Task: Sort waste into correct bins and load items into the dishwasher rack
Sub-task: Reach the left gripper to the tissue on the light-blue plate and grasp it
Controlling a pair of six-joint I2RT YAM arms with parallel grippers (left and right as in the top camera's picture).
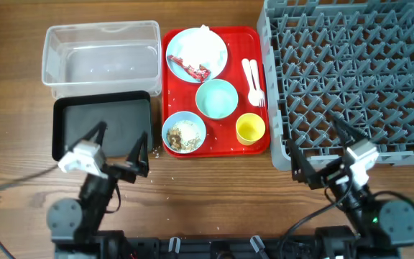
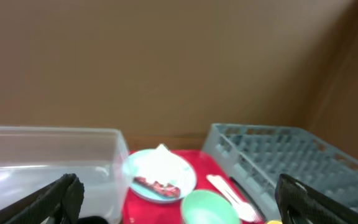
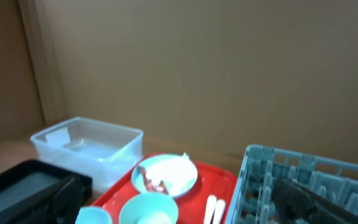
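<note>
The grey rack (image 1: 351, 72) filled the upper right of the overhead frame. The right claw (image 1: 310, 129) hung over its lower left corner with its fingers spread wide, holding nothing. The clear tub (image 1: 103, 29) sat at the upper left. Just below it lay the black tray (image 1: 57, 129), and the left claw (image 1: 124, 132) hung over that tray's lower edge, also spread wide and holding nothing.

Between the tub and the rack lay the red tray (image 1: 221, 142), above and between the two claws and apart from both. At its top sat the plate (image 1: 182, 44), which carried a crumpled napkin (image 1: 203, 39) and a red wrapper (image 1: 192, 68). The wrapper's long axis slanted from upper left to lower right. Below the plate stood the middle bowl (image 1: 216, 98). At the red tray's lower left stood the lower bowl (image 1: 185, 133), which held beige food scraps (image 1: 185, 135) and was the dish nearest the left claw. The yellow cup (image 1: 250, 128) stood upright at the lower right of the red tray. Above it the spoon (image 1: 246, 68) and fork (image 1: 257, 92) lay side by side, their long axes running top to bottom of the frame and the fork's wider head toward the bottom.
</note>
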